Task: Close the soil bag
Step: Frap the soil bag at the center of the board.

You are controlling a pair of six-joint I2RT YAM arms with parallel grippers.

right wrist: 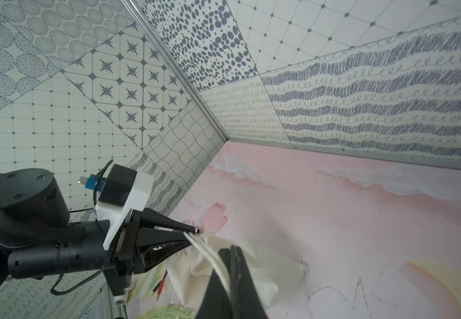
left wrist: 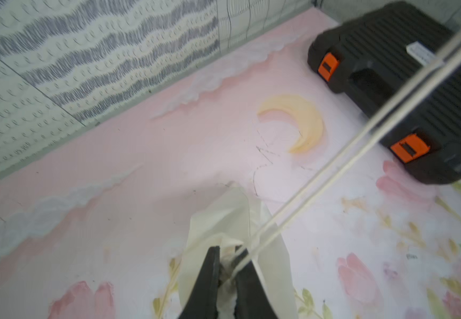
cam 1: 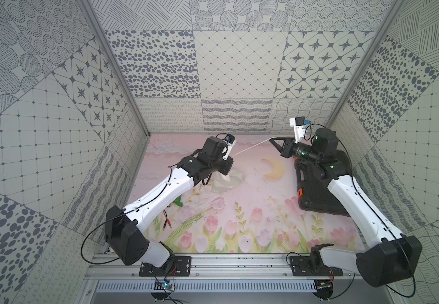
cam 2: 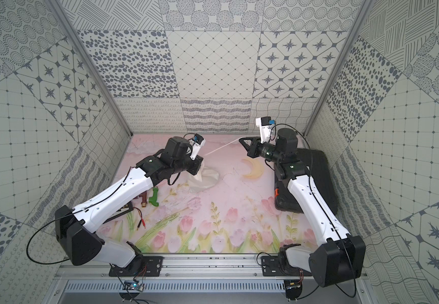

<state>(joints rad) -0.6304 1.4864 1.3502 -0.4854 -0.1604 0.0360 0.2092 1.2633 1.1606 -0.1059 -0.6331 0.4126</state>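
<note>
In both top views the left claw [left wrist: 228,250] and the neck of the cream cloth drawstring bag [cam 1: 226,181] are hidden under the wrist. Behind the right claw [cam 1: 271,140], its arm covers much of the black ribbed hard case [cam 1: 315,200]. The thin pale cord [left wrist: 334,163] is blurred beyond the left claw.

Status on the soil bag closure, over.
Left gripper shut on soil bag neck. Right gripper shut on cord, taut between them. Bag body on mat. Black case off to the side, nothing blocking.
</note>
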